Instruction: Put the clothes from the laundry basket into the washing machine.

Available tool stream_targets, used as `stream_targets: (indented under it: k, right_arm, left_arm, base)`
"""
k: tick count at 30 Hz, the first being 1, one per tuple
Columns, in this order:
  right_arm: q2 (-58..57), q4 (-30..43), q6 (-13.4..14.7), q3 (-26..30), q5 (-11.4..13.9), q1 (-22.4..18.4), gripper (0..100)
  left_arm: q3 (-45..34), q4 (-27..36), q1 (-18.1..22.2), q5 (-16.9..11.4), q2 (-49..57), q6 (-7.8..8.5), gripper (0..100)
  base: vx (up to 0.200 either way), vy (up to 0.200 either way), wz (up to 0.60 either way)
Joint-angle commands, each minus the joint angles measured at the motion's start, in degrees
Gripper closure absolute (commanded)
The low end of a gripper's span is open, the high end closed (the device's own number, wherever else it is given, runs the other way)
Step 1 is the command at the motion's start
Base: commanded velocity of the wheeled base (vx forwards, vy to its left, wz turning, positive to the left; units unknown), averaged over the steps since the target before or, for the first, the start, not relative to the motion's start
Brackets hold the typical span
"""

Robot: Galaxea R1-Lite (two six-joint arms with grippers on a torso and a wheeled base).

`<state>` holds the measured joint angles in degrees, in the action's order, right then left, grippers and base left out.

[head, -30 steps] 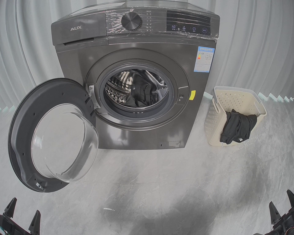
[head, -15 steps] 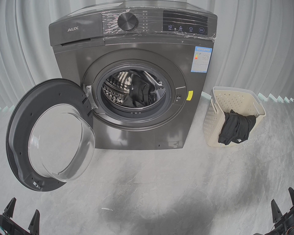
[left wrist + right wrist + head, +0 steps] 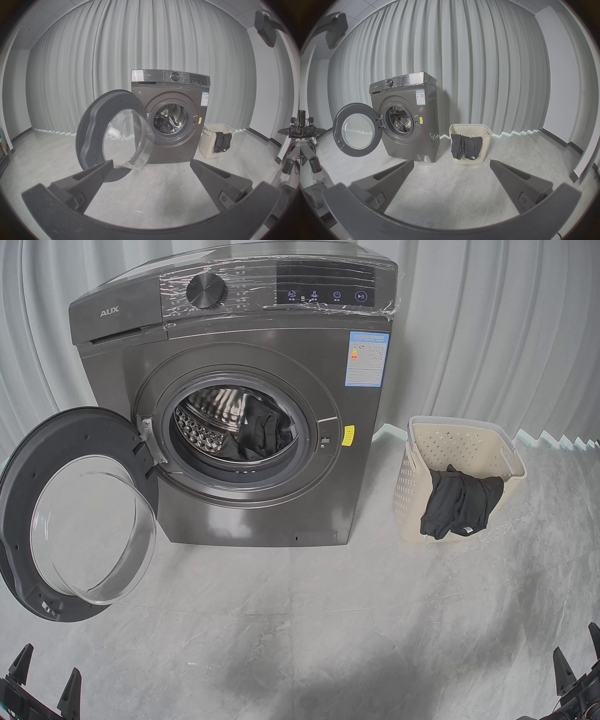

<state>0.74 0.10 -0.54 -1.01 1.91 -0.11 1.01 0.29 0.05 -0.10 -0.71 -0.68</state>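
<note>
— Where are the clothes sitting right now?

— A black garment [image 3: 459, 509] is hanging over the near rim of the laundry basket [image 3: 465, 427], which is standing on the floor [image 3: 312, 627] just right of the washing machine [image 3: 250, 352]. More dark clothes [image 3: 256, 434] are lying inside the drum [image 3: 200, 427], and the door [image 3: 37, 477] is hanging wide open to the left.

— And the grippers?

— The left gripper [image 3: 150, 165] is hovering low at the near left, its fingers spread wide and holding nothing. The right gripper [image 3: 450, 163] is hovering at the near right, also wide apart and empty. Both are sitting well apart from the basket and the machine.

— Is anything changing from a second ago?

— The whole head view is sliding. Machine, door and basket are all showing further left than before, so the camera is turning right. The things themselves are not shifting against each other. The garment is draping the rim just as it was, and the grippers are keeping to the same corners.
</note>
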Motion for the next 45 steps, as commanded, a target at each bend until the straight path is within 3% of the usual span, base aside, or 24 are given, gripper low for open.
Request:
stream_targets:
  k: [1,28,34,45]
  right_arm:
    - [-0.4,0.0,0.0,0.9,0.0,0.0,0]
    - [-0.4,0.0,0.1,0.9,-0.2,0.0,0]
    - [-0.4,0.0,0.1,0.9,-0.2,0.0,0]
    - [-0.4,0.0,0.1,0.9,-0.2,0.0,0]
  left_arm:
    - [-0.9,0.0,0.0,0.1,0.7,-0.37,0]
    - [-0.9,0.0,0.0,0.3,0.7,-0.46,0]
    - [-0.9,0.0,0.0,0.4,0.7,-0.55,0]
    - [-0.9,0.0,0.0,0.4,0.7,-0.64,0]
  base:
    - [0.000,-0.200,0.00]
    - [0.000,-0.200,0.00]
    - [0.000,0.000,0.00]
    - [0.200,0.000,0.00]
